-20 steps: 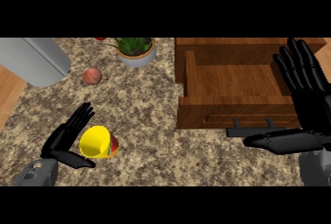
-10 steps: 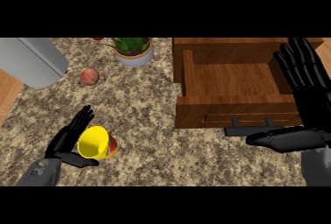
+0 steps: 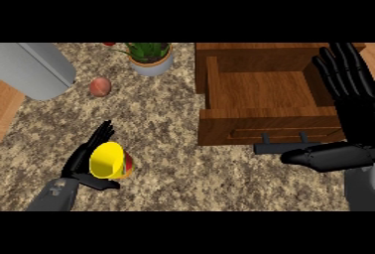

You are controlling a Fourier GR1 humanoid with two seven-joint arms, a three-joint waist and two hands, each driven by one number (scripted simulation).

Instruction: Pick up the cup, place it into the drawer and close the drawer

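Since a moment ago the cup (image 3: pixel 110 160) has stayed about where it was, while the left hand (image 3: pixel 82 161) has crept closer around it.

From above, the left hand's fingers (image 3: pixel 100 135) stand nearly straight behind the yellow cup, the thumb at its near side; it looks not yet held, though the contact is hard to see. It stands on the speckled worktop (image 3: pixel 168 104), well left of the open wooden drawer (image 3: pixel 256 89). The right hand (image 3: pixel 344 79) rests open, fingers straight, by the drawer's right side.

The cup seems light, stiff and smooth, so likely slippery; curling round its wall should hold it.
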